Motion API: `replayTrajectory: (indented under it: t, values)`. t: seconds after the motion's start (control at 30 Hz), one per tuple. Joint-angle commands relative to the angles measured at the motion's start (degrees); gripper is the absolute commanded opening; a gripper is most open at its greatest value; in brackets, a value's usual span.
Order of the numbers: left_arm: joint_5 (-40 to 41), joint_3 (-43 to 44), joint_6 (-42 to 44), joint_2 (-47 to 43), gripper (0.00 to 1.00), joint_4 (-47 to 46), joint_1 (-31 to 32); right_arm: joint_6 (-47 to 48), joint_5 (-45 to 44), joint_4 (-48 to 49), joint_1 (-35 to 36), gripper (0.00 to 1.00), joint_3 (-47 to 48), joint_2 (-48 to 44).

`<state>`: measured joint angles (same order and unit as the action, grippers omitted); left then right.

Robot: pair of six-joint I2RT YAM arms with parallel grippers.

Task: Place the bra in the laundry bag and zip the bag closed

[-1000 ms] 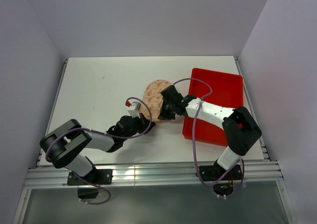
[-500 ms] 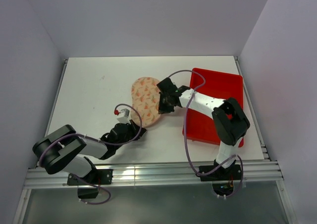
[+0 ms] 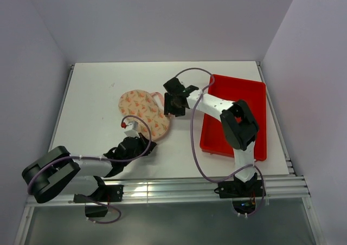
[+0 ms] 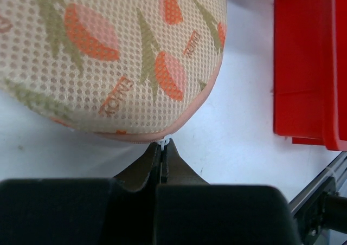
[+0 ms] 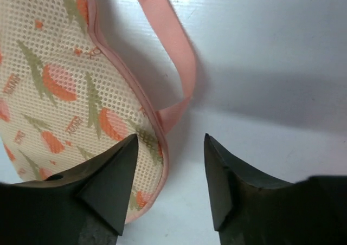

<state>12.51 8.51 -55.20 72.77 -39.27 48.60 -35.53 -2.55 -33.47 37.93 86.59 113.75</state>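
Observation:
The laundry bag (image 3: 142, 113) lies flat and closed on the white table, cream mesh with orange-red print (image 4: 108, 50). My left gripper (image 3: 150, 144) sits at its near end, shut (image 4: 164, 143) on the small white zipper pull at the pink edge. My right gripper (image 3: 169, 105) hovers at the bag's far right side, open (image 5: 171, 144), with one finger over the bag's edge (image 5: 76, 98) and nothing gripped. The pink loop (image 5: 169, 55) lies on the table just ahead of it. The bra is hidden.
A red plastic tray (image 3: 255, 96) stands at the right of the table, and my right arm reaches out across its left rim. Its side shows in the left wrist view (image 4: 303, 66). The table's metal rail runs along the near edge (image 3: 162, 188).
The bag has slid left and toward the near edge as my left arm drew back with the zipper pull. My right gripper has opened, let go of the bag and moved toward the far side of the table.

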Motion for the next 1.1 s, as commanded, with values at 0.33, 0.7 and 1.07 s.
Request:
replayTrajectory:
  t: [0.33, 0.7, 1.07]
  values:
    - [-14.88, 15.03, 10.54, 10.89, 0.0, 1.46, 0.53, -10.17, 6.93, 9.56, -0.05, 0.66, -21.08, -21.46]
    - [-20.68, 21.46, 12.05, 15.73, 0.0, 2.79, 0.44, -19.31, 13.62, 21.96, 0.21, 0.65, -30.6, -21.12]
    - [-19.02, 19.62, 11.69, 14.07, 0.0, 4.72, 0.44, -21.51, 13.18, 24.42, -0.05, 0.11, -28.84, -16.02]
